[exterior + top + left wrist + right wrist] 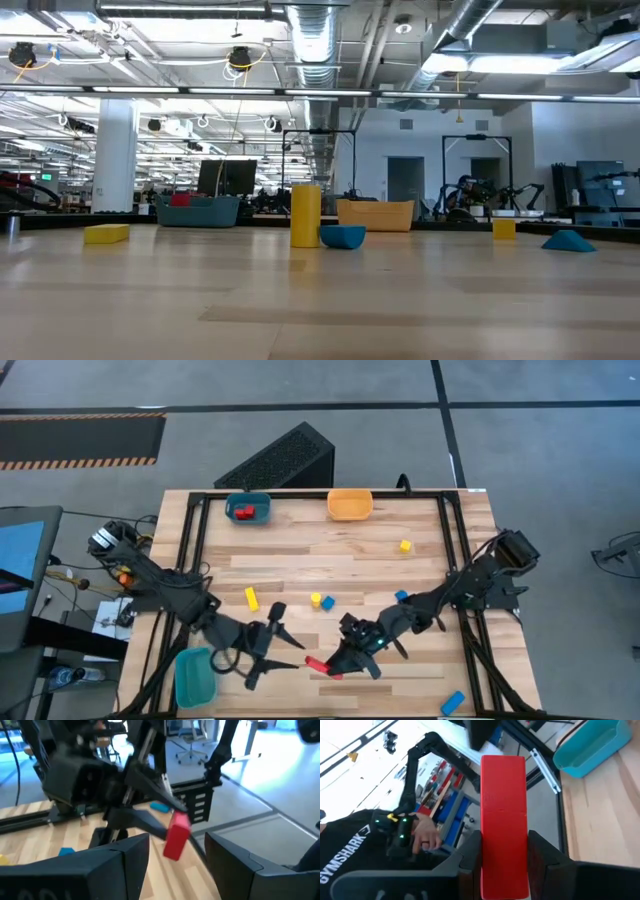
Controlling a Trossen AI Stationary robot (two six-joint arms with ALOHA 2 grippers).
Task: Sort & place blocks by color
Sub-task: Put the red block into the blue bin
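Observation:
My right gripper (338, 660) is near the table's near edge, shut on a red bar block (320, 666) that juts toward the left arm. My left gripper (273, 646) is open and faces that bar from the left, its fingers short of it; in its wrist view the bar (176, 837) sits ahead of the gap (177, 870). Loose on the wood lie a yellow bar (250, 598), a yellow cylinder (316, 600), a blue cube (327, 603), another blue piece (401, 596), a yellow cube (404, 545) and a blue bar (452, 702). Red blocks (243, 512) lie in the far bin. My right gripper pinches the red bar between its two fingers (470, 855), gripping its long side faces near one end (502, 865). The rest of the bar (502, 785) sticks out past the fingertips. The left wrist view shows the bar's free end (173, 851) above the table, tilted downward.
A dark teal bin (248, 508) and an orange bin (350, 505) stand at the far edge, and a light teal bin (195, 676) sits at the near-left corner. A black frame rails the table's sides. A person in a black shirt (350, 855) is beyond the table.

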